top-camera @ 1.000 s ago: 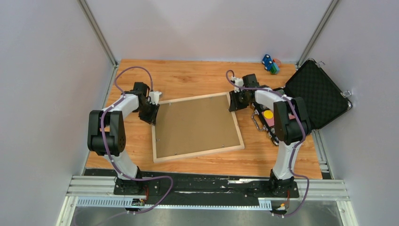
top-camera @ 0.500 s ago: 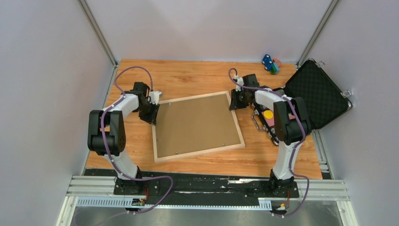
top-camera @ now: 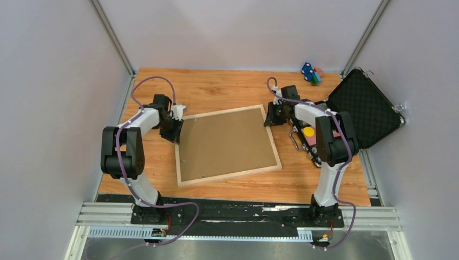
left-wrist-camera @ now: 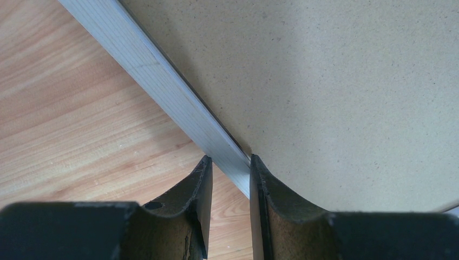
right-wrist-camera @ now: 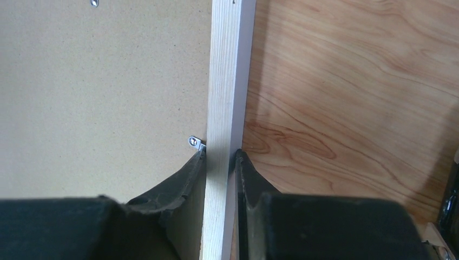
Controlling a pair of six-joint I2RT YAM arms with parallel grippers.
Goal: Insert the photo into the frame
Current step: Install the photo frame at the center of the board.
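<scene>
Pale wood runs round the large, thin rectangular picture frame, which lies face down and slightly askew on the orange-brown wooden table between our two arms. A plain brown backing board fills its opening. Our left gripper is narrowed onto the frame's left rail near the far corner, one finger either side of it. Our right gripper pinches the right rail near its far corner, just beside a small silver metal tab. An open black foam-lined case sits by the right arm.
</scene>
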